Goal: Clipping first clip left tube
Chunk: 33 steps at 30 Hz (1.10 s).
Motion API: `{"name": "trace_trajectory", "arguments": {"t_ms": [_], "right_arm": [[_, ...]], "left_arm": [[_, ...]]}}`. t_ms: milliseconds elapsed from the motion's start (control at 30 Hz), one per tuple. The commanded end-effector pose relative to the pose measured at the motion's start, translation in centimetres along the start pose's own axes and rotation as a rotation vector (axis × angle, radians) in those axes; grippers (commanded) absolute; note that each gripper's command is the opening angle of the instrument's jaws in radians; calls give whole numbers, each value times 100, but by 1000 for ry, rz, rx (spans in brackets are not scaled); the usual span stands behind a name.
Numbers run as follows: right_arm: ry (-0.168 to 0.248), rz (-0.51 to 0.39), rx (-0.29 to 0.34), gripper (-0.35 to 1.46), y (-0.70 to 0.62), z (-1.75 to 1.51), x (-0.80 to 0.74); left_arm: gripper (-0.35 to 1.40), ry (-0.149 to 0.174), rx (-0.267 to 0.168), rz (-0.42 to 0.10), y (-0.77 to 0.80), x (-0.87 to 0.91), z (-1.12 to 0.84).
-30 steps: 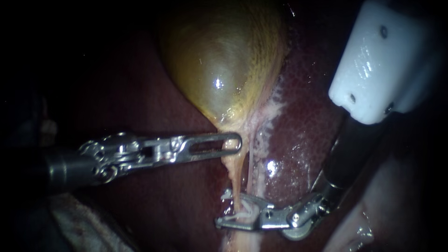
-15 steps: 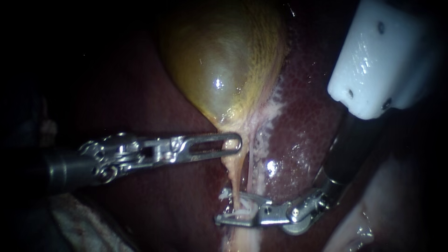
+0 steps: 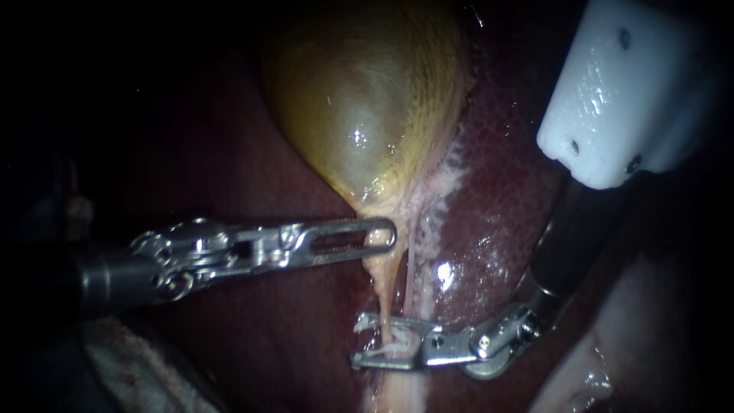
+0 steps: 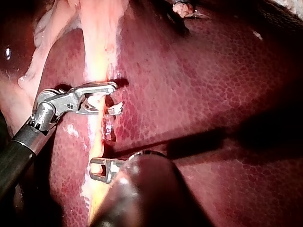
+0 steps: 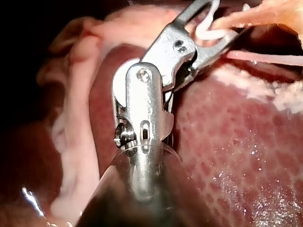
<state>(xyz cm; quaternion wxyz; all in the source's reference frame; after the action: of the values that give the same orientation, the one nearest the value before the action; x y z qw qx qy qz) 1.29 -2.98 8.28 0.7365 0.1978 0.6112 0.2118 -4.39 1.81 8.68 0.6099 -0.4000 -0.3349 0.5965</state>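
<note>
The gallbladder (image 3: 359,107) is filling the upper centre of the endoscope view, lying on the dark red liver (image 3: 497,222). My left instrument (image 3: 386,232) is lying across from the left edge, its tip at the gallbladder's narrow neck at mid-frame; whether it is gripping tissue there I cannot tell. My right instrument (image 3: 356,343) is slanting down from the upper right and lying almost level across the lower centre, its jaws standing apart yet carrying a white clip (image 3: 391,349) between them. The left tube (image 3: 388,294) is running from the neck straight down the frame, so its long axis is crossing those jaws nearly square; it is passing between them, their tips just beyond it on the left. The right instrument is thus the nearer one, and I am judging that only the squeeze is left. The right wrist view is showing the clip's white curve seated inside the jaws
</note>
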Motion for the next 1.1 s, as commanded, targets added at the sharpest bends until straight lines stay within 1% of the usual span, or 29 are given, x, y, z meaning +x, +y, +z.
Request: {"name": "trace_trajectory", "arguments": {"t_ms": [33,267,400,433,533,733,800,1100], "right_arm": [[0,0,1,31,0,-1,0],[0,0,2,27,2,-4,-1],[0,0,2,17,2,-4,-1],[0,-1,2,9,2,-4,-1],[0,-1,2,-5,2,-5,-1],[0,-1,1,-29,3,-8,-2],[0,-13,2,-33,4,-9,-2],[0,-19,4,-35,6,-13,-3]], "left_arm": [[-35,0,0,0,0,0,0],[-35,0,0,0,0,0,0],[-35,0,0,0,0,0,0],[-35,0,0,0,0,0,0],[-35,0,0,0,0,0,0],[-35,0,0,0,0,0,0],[-35,0,0,0,0,0,0],[-35,0,0,0,0,0,0]]}}
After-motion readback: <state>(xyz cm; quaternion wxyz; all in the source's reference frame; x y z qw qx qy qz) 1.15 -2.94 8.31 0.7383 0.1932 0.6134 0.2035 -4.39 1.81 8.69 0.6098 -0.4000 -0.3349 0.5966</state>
